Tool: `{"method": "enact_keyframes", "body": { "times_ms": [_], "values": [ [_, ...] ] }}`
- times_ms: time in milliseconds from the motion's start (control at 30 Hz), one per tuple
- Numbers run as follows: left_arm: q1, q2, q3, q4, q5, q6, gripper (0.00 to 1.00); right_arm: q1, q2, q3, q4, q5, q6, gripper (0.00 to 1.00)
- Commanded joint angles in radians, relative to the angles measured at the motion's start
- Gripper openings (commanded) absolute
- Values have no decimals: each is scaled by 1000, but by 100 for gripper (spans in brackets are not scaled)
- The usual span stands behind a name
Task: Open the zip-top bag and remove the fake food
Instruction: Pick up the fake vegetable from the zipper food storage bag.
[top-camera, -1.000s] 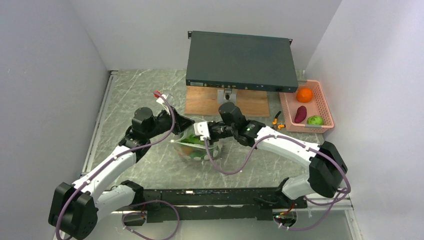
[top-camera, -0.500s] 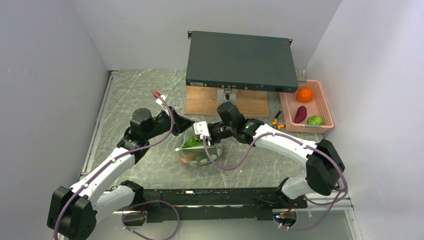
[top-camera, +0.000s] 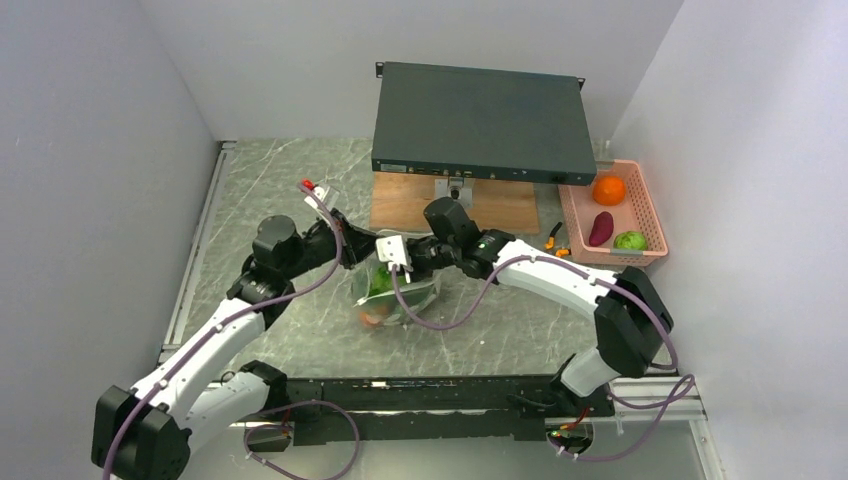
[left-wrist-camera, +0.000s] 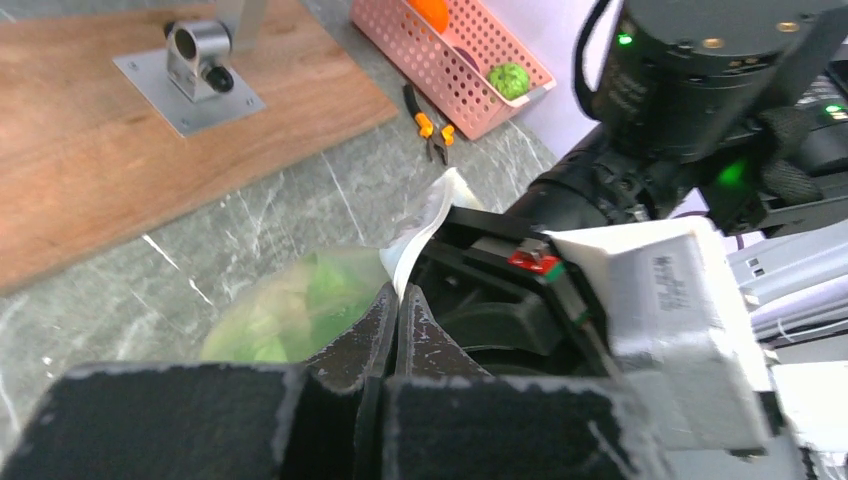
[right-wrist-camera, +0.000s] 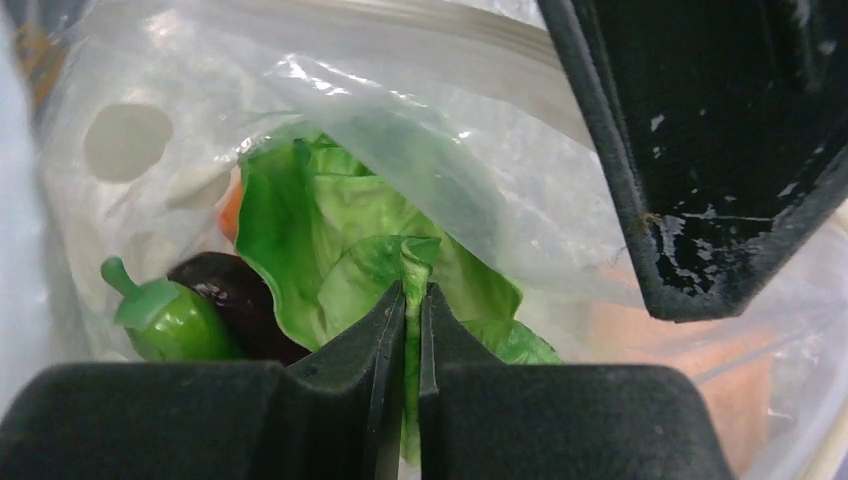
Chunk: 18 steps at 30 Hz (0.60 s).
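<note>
Find the zip-top bag (top-camera: 393, 295) mid-table, held up by its top, well apart from the pink basket (top-camera: 616, 258) at far right holding an orange ball (top-camera: 608, 189), a purple piece (top-camera: 601, 228) and a round green piece (top-camera: 630, 240). Left gripper (left-wrist-camera: 397, 300): fully closed, tips pinching a white strip of bag lip curling up out of them. Right gripper (right-wrist-camera: 412, 295): closed tip to tip as well, right at the bag mouth; cannot tell whether clamped on film or on the lettuce (right-wrist-camera: 330, 225) edge just behind. Through the film: lettuce on top, a small green stemmed piece (right-wrist-camera: 165, 318) and a dark purple piece (right-wrist-camera: 238, 288) tucked under it. Handling guess: thin, floppy, slick film, no stiffness, sagging around the contents, likely to slide out of a shallow pinch. So grip deep on the thicker zipper strip, one lip per gripper, and pull apart gently. Treat the fake food (right-wrist-camera: 300, 270) as light, hard, smooth plastic, round bits apt to roll or squirt from the pads. Take the lettuce first by its thin ruffled edge, easiest to pinch and blocking the rest. Expect the near-weightless bag to ride up with any piece unless pinned.
</note>
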Motion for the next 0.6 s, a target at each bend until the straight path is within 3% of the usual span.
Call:
{"method": "enact_keyframes", "body": {
  "times_ms": [0, 133, 367, 567],
  "values": [
    [3, -66, 92, -41, -38, 77, 0, -4, 42, 87, 119, 18, 13, 9],
    [3, -56, 65, -41, -15, 72, 0, -12, 60, 55, 115, 24, 2, 17],
    [-2, 47, -32, 92, 46, -11, 0, -49, 40, -56, 146, 59, 38, 40],
    [-12, 102, -9, 87, 80, -11, 0, -74, -9, -114, 114, 104, 76, 60]
  ]
}}
